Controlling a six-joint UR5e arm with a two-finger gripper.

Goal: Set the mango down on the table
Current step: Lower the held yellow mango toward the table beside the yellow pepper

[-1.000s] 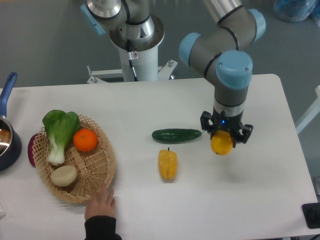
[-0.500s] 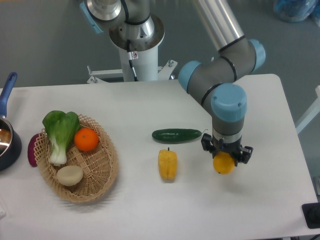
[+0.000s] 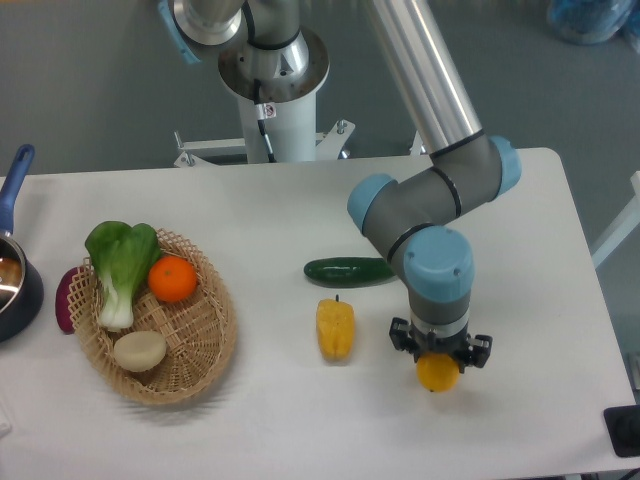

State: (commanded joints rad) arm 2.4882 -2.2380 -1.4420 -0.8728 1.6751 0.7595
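The yellow-orange mango [image 3: 438, 373] is held between the fingers of my gripper [image 3: 439, 358], which is shut on it. Only the mango's lower part shows below the wrist; the top is hidden by the gripper. It hangs low over the front right part of the white table [image 3: 300, 215]; I cannot tell whether it touches the surface. It is right of the yellow bell pepper and in front of the cucumber.
A yellow bell pepper [image 3: 335, 328] and a green cucumber [image 3: 349, 269] lie mid-table. A wicker basket [image 3: 190, 345] at left holds an orange [image 3: 171, 279], bok choy [image 3: 119, 266] and a pale round vegetable [image 3: 139, 350]. A purple vegetable [image 3: 66, 299] and a blue-handled pot [image 3: 14, 270] are at far left.
The arm has carried the mango toward the table's front and slightly left, and lower. A human hand near the basket one second ago is gone, and the basket shifted slightly.
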